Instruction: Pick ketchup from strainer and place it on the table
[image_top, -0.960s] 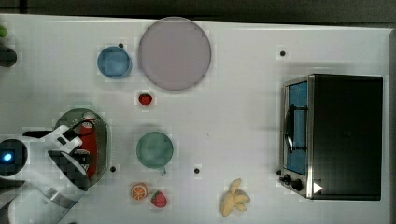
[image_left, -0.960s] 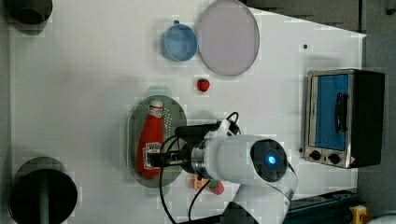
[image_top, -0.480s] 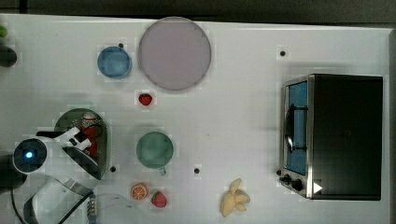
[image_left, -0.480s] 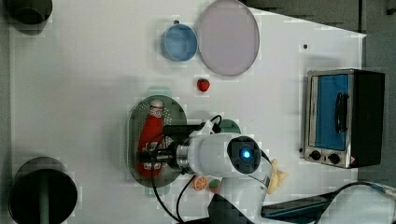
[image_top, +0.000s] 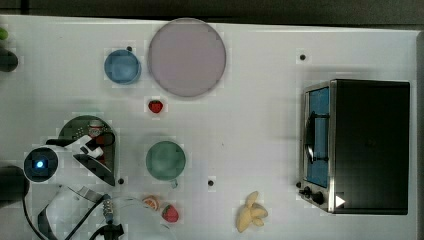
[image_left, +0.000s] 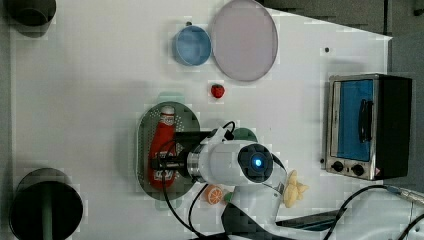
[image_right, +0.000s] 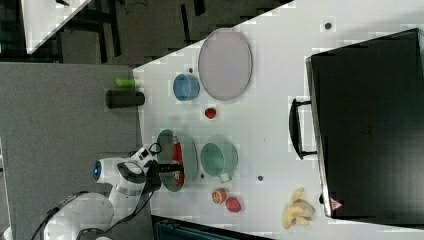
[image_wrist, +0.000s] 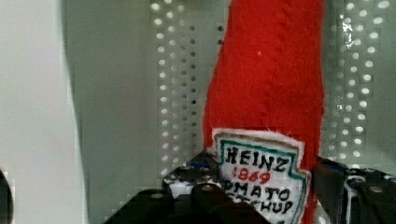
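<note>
I see the ketchup (image_left: 162, 145) lying flat in the strainer (image_left: 145, 125) on the tabletop (image_left: 90, 90). My claw (image_wrist: 261, 186) straddles its label, one finger (image_wrist: 196, 186) on each side; it is pinching the bottle now.

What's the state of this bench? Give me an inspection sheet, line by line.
Surface: white table, a few dark dots.
Job's things: ketchup lying in the strainer, not yet lifted.
Clutter: blue cup, plate, green cup, strawberry, second strawberry, orange slice, banana, oven.
Grippers: gripper down at the ketchup's label end.
Cables: black cable looping off the arm across the strainer's edge.
Surroundings: dark cylinder at the left view's lower left.
</note>
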